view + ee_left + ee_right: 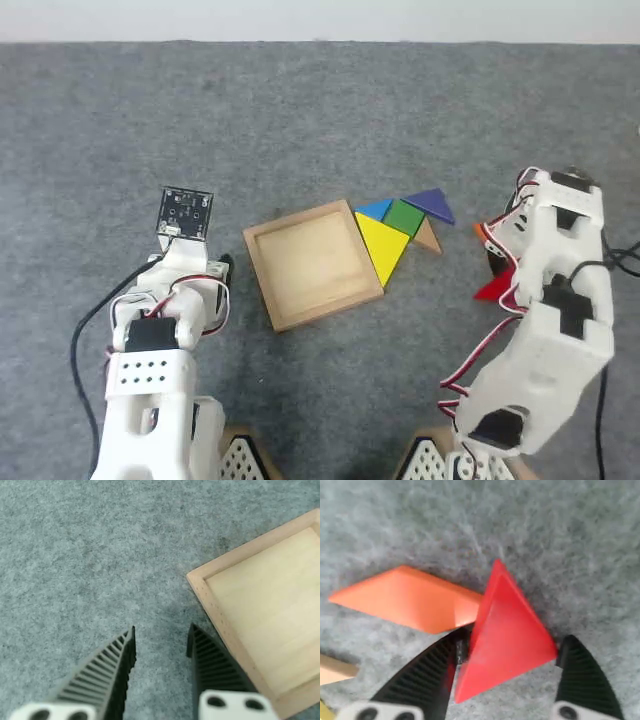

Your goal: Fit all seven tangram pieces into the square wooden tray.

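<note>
L gripper (161, 630): fingers spread, nothing between them, over grey carpet (300, 120) just beside a corner of the wooden tray (250, 551), not touching it.
R gripper (515, 645): closing around the red triangle (505, 630), one finger on each side, not gripping it yet. The triangle's tip overlaps the end of the orange parallelogram (405, 597).
High view: tray sits mid-table, rotated a bit, no pieces inside. Red triangle (495, 288) is well apart from the tray, on its R side, right up against the R arm. Orange piece is mostly hidden by that arm.
Other 5 pcs are clustered at the tray's R edge. Yellow triangle (385, 245) is flush against the rim. Blue triangle (375, 210), green square (403, 217) and purple triangle (430, 205) run in a row on the far side of the yellow. Tan triangle (427, 237) is just beside yellow and green.
L arm is on the opposite side of the tray from the pcs.
</note>
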You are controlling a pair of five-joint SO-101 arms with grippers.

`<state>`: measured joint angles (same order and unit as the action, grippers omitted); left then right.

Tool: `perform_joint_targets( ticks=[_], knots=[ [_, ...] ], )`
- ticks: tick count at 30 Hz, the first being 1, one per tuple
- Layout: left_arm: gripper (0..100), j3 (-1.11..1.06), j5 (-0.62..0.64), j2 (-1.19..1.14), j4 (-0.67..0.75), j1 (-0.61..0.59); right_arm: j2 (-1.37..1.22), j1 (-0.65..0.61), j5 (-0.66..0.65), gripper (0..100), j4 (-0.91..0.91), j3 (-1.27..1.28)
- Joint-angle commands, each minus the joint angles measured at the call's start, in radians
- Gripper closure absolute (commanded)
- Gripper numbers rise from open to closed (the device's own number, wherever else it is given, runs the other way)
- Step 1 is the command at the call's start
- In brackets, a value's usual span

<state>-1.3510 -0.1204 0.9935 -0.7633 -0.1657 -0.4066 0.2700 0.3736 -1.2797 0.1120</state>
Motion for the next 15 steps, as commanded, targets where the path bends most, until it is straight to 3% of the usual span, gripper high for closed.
perform_joint_targets(
  ticks=[1,15],
  knots=[
    [83,0.015,-0.008,0.000,-0.005,0.006,0.002,-0.005,-0.023,85.0,-0.030,-0.052],
    [83,0.015,-0.008,0.002,-0.005,0.005,0.007,-0.016,-0.023,95.1,-0.039,-0.091]
  ],
)
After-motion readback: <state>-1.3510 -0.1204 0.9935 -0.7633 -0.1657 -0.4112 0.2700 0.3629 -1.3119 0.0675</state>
